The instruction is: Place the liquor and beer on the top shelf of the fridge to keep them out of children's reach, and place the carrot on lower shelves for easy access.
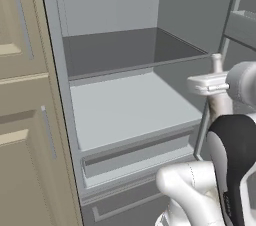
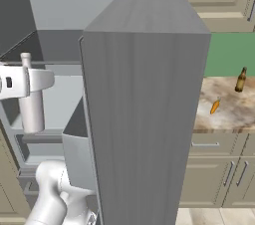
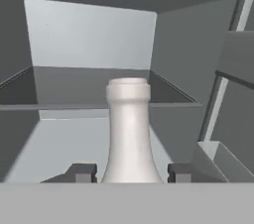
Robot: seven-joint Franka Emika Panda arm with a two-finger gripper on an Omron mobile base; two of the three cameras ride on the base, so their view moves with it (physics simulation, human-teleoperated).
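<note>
Tool [image 3: 129,173] grasps the liquor [image 3: 129,134] upright by its body, in front of the open fridge [image 1: 115,15]. Ahead of the tool, the top shelf [image 1: 125,50] is bare. Off to its right, beer [image 2: 241,80] and carrot [image 2: 215,105] wait on the table [image 2: 234,114]; nothing is placed yet.

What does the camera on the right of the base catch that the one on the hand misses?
The right base view alone takes in the counter beside the fridge, with the beer standing on it and the carrot lying nearby. The hand view alone looks straight into the fridge, past the hand's fingertips. Both show the liquor gripped in the hand and the dark top shelf.
</note>
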